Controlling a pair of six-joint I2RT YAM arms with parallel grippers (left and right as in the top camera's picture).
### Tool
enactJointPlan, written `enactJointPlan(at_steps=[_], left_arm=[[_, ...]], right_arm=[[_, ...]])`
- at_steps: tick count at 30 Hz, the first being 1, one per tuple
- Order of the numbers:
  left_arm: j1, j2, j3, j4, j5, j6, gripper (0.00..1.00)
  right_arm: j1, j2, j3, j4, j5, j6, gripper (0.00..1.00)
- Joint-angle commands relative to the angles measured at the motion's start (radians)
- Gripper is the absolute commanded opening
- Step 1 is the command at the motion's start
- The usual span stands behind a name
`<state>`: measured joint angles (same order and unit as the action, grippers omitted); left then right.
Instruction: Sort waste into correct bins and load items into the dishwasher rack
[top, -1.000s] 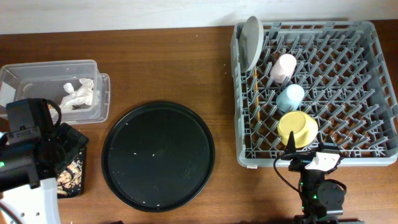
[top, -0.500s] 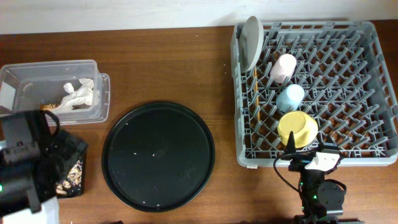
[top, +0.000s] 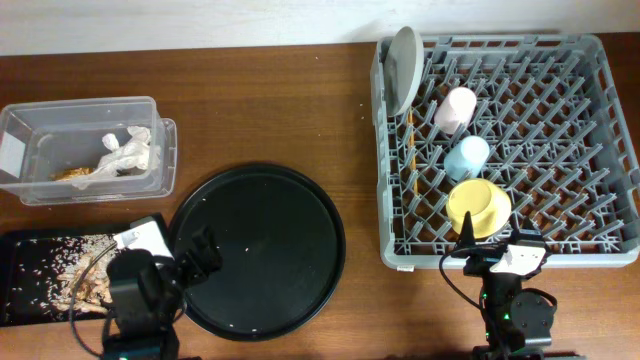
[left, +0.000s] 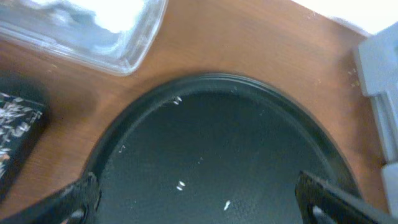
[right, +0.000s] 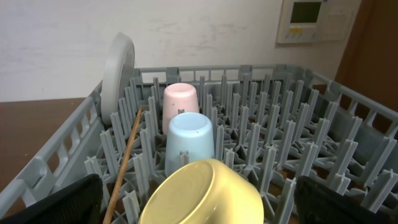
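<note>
Overhead puts the left gripper (top: 197, 252) over the near-left rim of the large round black tray (top: 290, 230). On the left wrist view its fingers (left: 78, 199) sit spread wide at the two lower corners, with nothing between them. Any further move turns on one relation. The few stray white grains (left: 180, 185) on that round tray lie directly beneath and just ahead of this gripper. The shallow black rectangular tray (top: 12, 310) holding the pale beige-brown food scraps (top: 85, 280) lies just to its left, beside the arm. The clear rectangular plastic tub (top: 160, 130) with the crumpled white paper tissue (top: 127, 152) in it is ahead and left of the gripper, apart from it. So I take the left arm as plainly the nearer one for those grains. The right gripper (right: 198, 185) sits well apart, wide open and empty, facing into the large square grey plastic rack (top: 600, 150). Ahead of it in line stand the yellow bowl (top: 478, 205), the small light-blue cup (right: 189, 140) and the small pink cup (right: 180, 102). The round pale grey-white plate (right: 117, 68) stands upright at the rack's far-left corner. The thin wooden chopsticks (right: 124, 162) run lengthwise away from the gripper along the left wall. I judge the loading done and the grains too small to pinch cleanly.
</note>
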<state>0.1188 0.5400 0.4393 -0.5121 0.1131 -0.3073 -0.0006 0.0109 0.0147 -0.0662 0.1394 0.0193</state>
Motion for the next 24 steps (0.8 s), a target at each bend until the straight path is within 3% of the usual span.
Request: enactJointPlan(at_steps=[1,4,9,12,14,21,24], left_arm=[[-0.001,-0.158,-0.128,0.119,0.156,0.072,0.99],[-0.015,-0.286,-0.242,0.221,0.158,0.074,0.99],[-0.027,-0.348,-0.422,0.49,0.15,0.074,0.99],[-0.06,-0.372,-0.43,0.493,0.038,0.074,0.99],[-0.117,-0.388,-0.43,0.428,-0.119,0.074,0.99],[-0.143,-0.507,-0.43,0.428,-0.128,0.088,0.99],[-0.143,-0.535,-0.43,0.426,-0.121,0.301,0.99]], right_arm=[[-0.006,-0.008,-0.009,-0.004,-0.001,0.0,0.98],[-0.006,-0.008,-0.009,-0.004,-0.001,0.0,0.98],[-0.006,-0.008,-0.009,-0.004,-0.001,0.0,0.98],[-0.006,-0.008,-0.009,-0.004,-0.001,0.0,0.98],[-0.006,-0.008,-0.009,-0.004,-0.001,0.0,0.98],[-0.006,-0.008,-0.009,-0.004,-0.001,0.0,0.98],[-0.006,-0.008,-0.009,-0.004,-0.001,0.0,0.98]])
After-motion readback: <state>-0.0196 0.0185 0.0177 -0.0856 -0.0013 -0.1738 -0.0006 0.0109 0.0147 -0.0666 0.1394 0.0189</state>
